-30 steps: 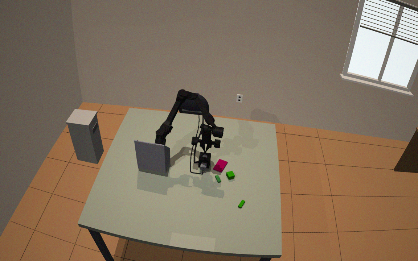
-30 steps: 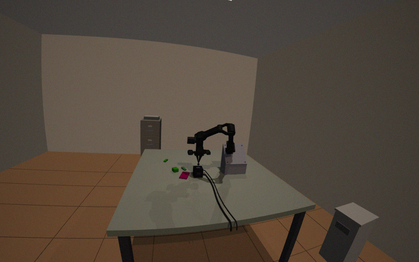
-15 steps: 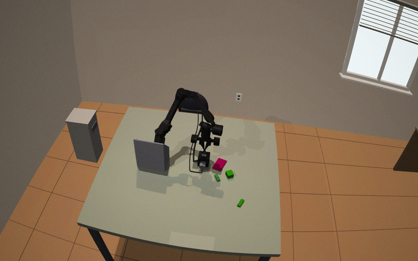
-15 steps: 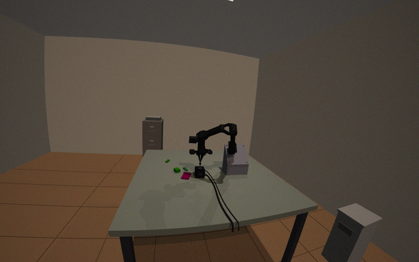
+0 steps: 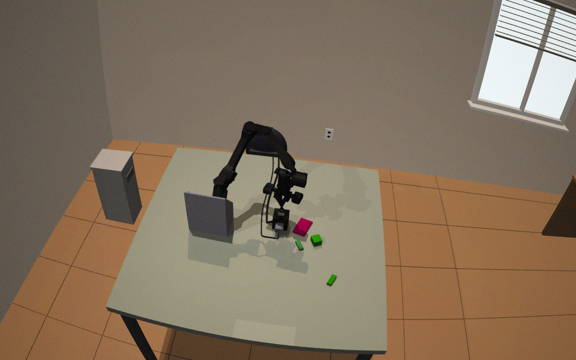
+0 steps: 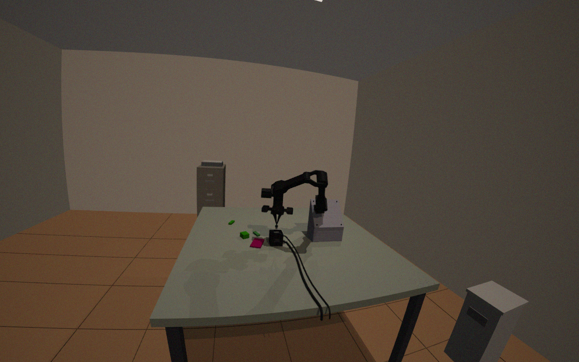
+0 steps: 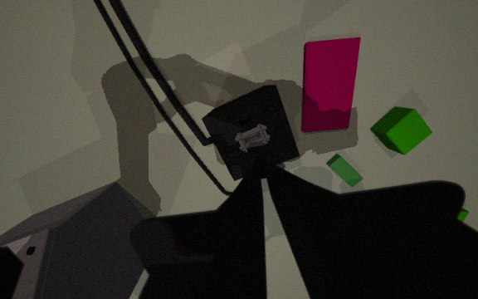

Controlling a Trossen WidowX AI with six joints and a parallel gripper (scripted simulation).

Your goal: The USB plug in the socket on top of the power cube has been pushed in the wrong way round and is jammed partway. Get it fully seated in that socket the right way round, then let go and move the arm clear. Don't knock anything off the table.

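The black power cube [image 5: 279, 221] [image 6: 275, 237] [image 7: 251, 127] stands on the table [image 5: 218, 286] [image 6: 237, 288]. In the wrist view the grey-rimmed socket [image 7: 253, 138] on top of the cube is uncovered. My gripper [image 5: 283, 207] [image 6: 276, 223] [image 7: 261, 170] points straight down a little above the cube. It is shut on the USB plug, which is almost hidden between the dark fingertips. Two black cables [image 6: 306, 275] [image 7: 148, 71] run past the cube: one enters its side, the other curves up under my fingers.
A magenta flat block [image 5: 302, 226] [image 6: 257, 243] [image 7: 330, 83], a green cube [image 5: 316, 240] [image 6: 244, 234] [image 7: 402, 129] and a small green block [image 5: 299, 244] [image 6: 256, 232] [image 7: 344, 169] lie close beside the cube. Another green block [image 5: 331, 279] [image 6: 231, 221] lies farther off. A grey box [image 5: 207, 214] [image 6: 326, 222] [image 7: 77, 245] stands by the arm's base.
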